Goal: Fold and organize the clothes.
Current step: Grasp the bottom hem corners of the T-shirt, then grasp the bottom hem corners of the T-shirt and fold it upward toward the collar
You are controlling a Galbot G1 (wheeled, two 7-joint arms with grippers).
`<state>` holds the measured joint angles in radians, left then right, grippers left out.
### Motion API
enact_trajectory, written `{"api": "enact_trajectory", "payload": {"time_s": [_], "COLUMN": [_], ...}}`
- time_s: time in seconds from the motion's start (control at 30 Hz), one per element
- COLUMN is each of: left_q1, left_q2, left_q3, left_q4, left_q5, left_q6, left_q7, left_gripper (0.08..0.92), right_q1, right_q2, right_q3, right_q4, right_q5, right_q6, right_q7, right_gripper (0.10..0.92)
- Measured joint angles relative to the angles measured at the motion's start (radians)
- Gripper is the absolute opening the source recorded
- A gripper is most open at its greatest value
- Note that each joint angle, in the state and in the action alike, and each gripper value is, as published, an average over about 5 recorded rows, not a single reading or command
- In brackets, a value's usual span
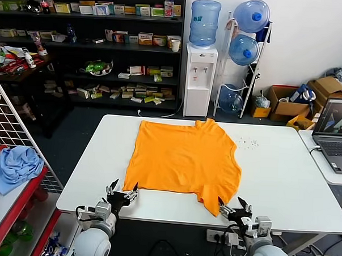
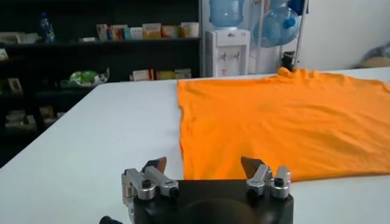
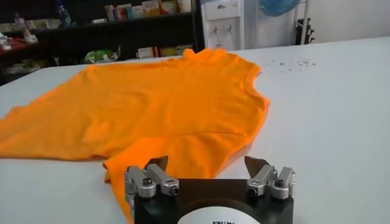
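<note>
Left gripper (image 1: pixel 121 195) hovers at the near tabletop (image 1: pixel 283 167) edge, jaws open and empty, just short of the T-shirt (image 1: pixel 184 157) hem's near corner. Shirt lies mid-tabletop, spread flat, collar at the right, one sleeve trailing toward the right gripper (image 1: pixel 234 209), also open and empty. Judged step: pre-grasp for the first fold. Next: each gripper must advance and pinch its near corner.

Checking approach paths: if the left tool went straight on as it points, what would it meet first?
Likely the near edge of the shirt, just ahead of the open left tool on the table.
</note>
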<state>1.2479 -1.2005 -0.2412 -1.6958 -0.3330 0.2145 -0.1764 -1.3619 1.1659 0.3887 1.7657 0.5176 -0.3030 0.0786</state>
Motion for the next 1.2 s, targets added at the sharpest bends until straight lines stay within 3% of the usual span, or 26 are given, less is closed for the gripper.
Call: {"api": "enact_trajectory", "payload": {"time_s": [0.7, 0.83, 1.2], "left_q1": [0.015, 0.028, 0.107], "left_q2": [-0.005, 0.005, 0.050], "left_q3": [-0.016, -0.022, -0.047], "left_q4": [0.000, -0.026, -0.142], "left_q5": [-0.044, -0.045, -0.044], "left_q6": [0.058, 0.059, 0.054], "left_q7": [0.021, 0.018, 0.018], "left_gripper": [0.187, 0.103, 0.097], "right_q1": [0.022, 0.002, -0.148], "right_q2": [0.020, 0.009, -0.044], "right_q3": [-0.035, -0.026, 0.038], "right_q4": [0.022, 0.050, 0.174], "right_q5": [-0.005, -0.023, -0.119], "right_q6": [-0.057, -0.053, -0.018], "right_q7": [0.093, 0.099, 0.095], "right_gripper": [0.157, 0.124, 0.124]}}
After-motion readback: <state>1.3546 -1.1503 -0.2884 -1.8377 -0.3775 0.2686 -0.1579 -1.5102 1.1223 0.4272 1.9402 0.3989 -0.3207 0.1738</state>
